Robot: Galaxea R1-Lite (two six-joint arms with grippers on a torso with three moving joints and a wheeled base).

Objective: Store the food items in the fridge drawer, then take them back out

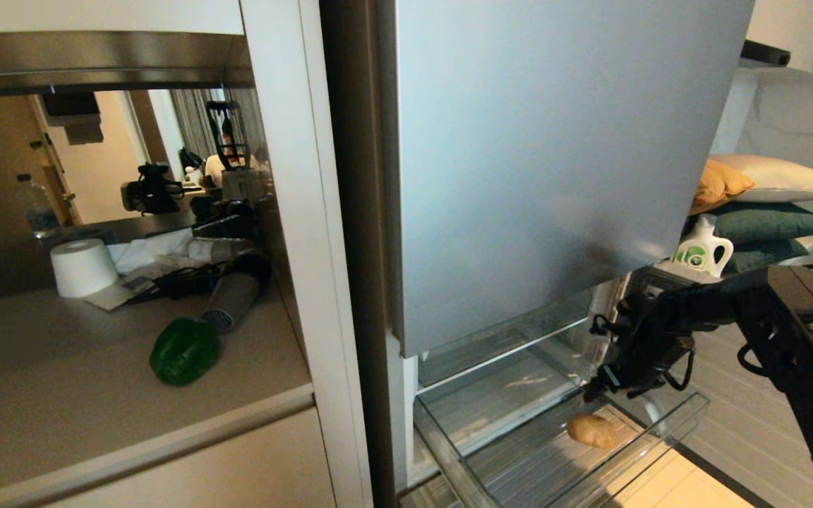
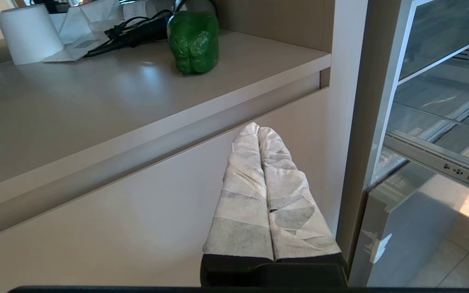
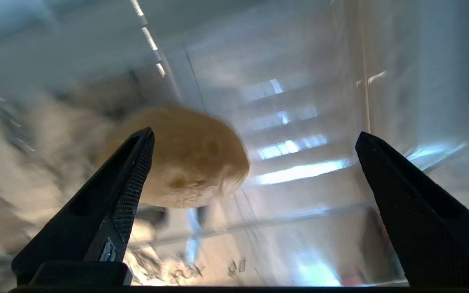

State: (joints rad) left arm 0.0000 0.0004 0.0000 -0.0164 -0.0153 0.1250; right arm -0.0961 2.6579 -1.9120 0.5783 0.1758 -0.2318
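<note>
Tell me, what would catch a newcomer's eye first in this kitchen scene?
Probably the robot's black right gripper, fingers spread wide, hanging over a tan potato that lies in the pulled-out clear fridge drawer below the silver-blue door. Next, the glossy green bell pepper on the beige counter to the left, beside a grey hair dryer.

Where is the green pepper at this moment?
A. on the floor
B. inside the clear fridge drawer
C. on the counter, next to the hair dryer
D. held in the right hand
C: the pepper lies on the counter beside the hair dryer; only the potato is in the drawer, and the right hand is open and empty.
</note>
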